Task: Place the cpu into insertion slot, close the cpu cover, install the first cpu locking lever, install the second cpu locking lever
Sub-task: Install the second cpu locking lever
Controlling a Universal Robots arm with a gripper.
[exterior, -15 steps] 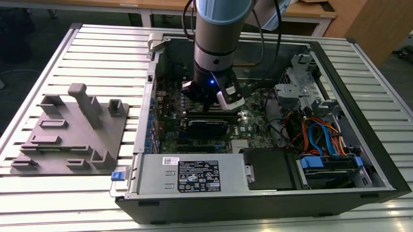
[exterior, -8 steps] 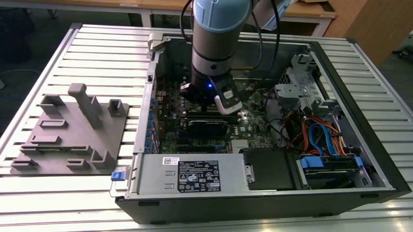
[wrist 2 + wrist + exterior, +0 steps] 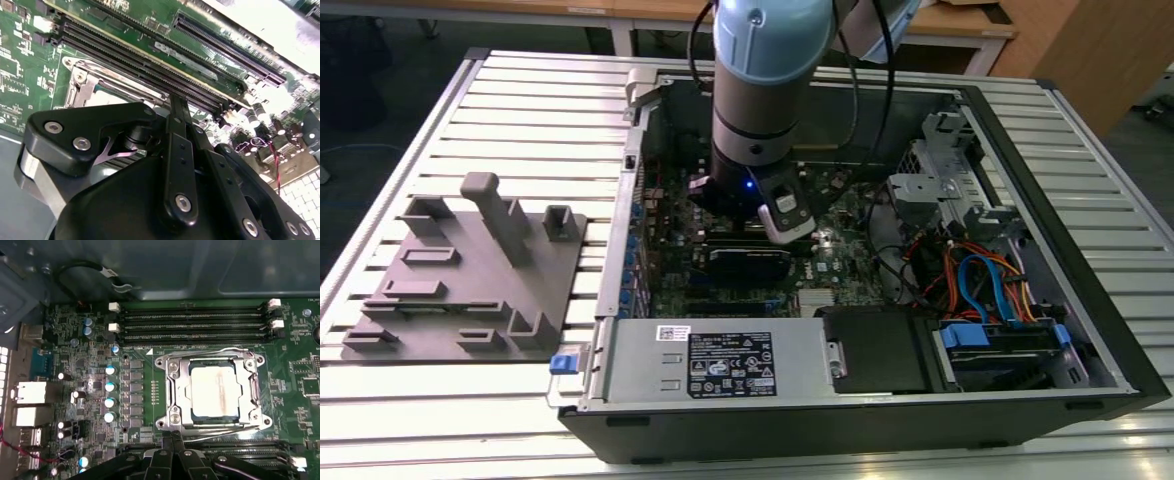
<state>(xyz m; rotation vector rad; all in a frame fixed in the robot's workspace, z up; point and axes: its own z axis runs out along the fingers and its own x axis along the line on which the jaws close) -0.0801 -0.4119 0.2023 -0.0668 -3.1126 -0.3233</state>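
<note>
Cpu sits in the insertion slot on the green motherboard, with the cpu cover closed flat around it and thin wire levers lying along the frame's edges. The end effector hangs just beside the socket's edge, fingers clenched together on nothing. In the exterior view, the arm reaches into the open computer case on the slatted bench.

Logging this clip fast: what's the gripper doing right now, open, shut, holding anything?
Gripper: shut, empty, fingertips together at the edge of the chip socket.
</note>
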